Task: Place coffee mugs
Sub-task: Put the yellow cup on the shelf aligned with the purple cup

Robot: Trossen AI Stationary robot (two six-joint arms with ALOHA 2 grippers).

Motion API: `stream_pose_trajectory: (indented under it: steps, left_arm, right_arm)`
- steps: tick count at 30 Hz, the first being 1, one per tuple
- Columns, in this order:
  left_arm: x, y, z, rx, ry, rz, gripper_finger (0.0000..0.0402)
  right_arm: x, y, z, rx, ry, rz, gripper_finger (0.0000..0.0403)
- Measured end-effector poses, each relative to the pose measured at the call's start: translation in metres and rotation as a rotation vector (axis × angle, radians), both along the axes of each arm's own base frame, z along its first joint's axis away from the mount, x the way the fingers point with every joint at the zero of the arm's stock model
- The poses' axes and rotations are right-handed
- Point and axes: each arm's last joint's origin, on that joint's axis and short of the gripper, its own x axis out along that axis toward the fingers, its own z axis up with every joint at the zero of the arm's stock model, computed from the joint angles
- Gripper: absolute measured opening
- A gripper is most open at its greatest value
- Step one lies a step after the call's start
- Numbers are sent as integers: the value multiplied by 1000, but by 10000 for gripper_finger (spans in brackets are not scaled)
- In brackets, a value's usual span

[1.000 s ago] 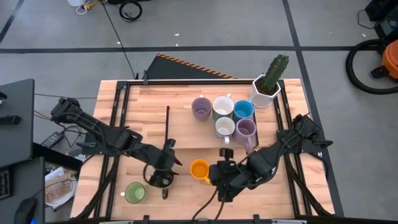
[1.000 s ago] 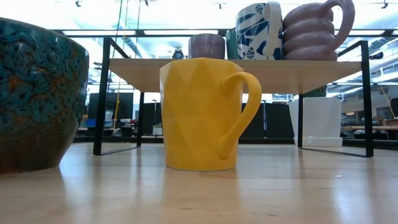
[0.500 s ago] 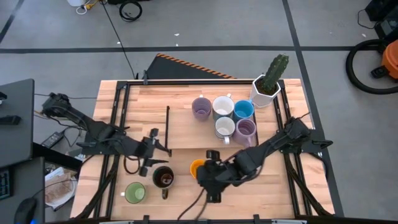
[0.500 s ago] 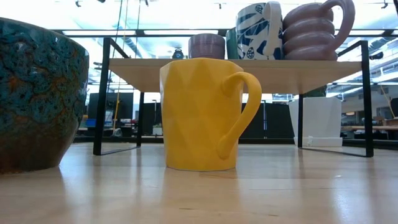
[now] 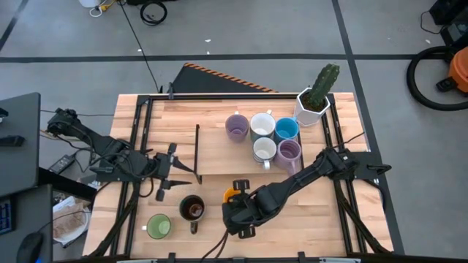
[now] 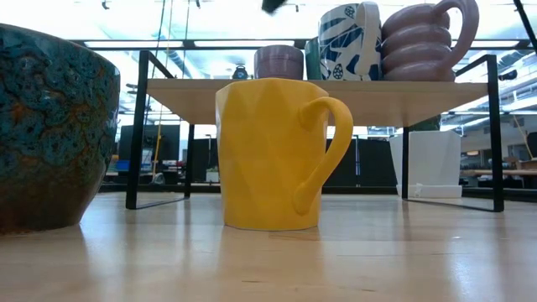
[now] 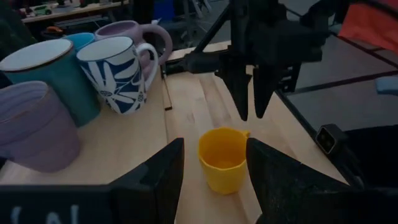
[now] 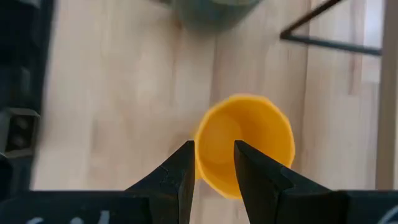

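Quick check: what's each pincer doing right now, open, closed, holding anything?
Left pincer: open, empty, left of the shelf post.
Right pincer: open a little, empty, directly above the orange mug, not gripping it.

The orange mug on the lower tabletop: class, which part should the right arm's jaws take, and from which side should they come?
Take the rim wall of the orange mug from straight above, one jaw inside and one outside. It stands upright with its mouth open and empty, and the right gripper hangs over it, jaws apart astride the rim. Avoid the handle side, which sticks out.
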Motion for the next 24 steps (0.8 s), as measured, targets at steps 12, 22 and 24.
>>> stream_pose_trajectory:
  steps: [12, 22, 24]
  left_arm:
    - [0, 1, 0, 13, -4, 34, 180]
    - [0, 1, -2, 3, 14, 40, 180]
    - [0, 1, -2, 3, 15, 40, 180]
  right_arm:
    - [12, -1, -42, -23, 171, 103, 177]
    - [19, -12, -48, 33, 178, 86, 193]
    - [20, -15, -51, 36, 189, 74, 184]
